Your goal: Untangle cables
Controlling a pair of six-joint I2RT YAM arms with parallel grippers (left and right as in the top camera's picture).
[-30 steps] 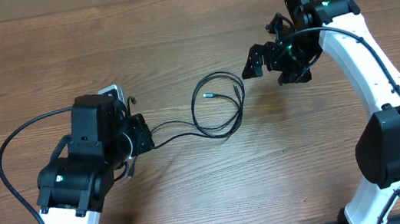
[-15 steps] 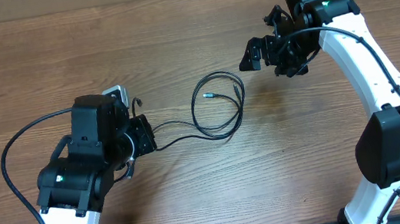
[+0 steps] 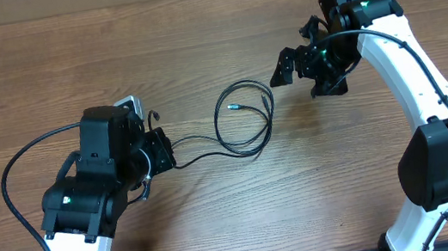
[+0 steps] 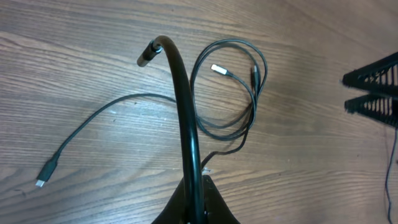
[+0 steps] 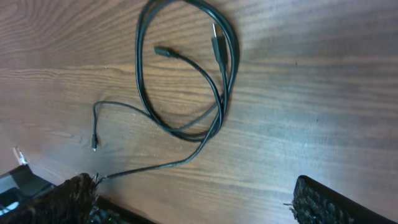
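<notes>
2 thin black cables (image 4: 185,106) loop together. The left gripper (image 4: 194,199) seems to pinch 1; the right gripper (image 3: 297,48) is spread wide.

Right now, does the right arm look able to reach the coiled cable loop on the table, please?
Probably yes: the right gripper hangs open near the cable loop, with only bare table between them.

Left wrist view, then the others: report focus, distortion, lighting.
Left wrist: the held cable looms thick near the lens; the cable loop is crisp. Right wrist: the right end effector has blurred fingers, the loop sharp. Overhead: even light, faint shadows, no glare.
</notes>
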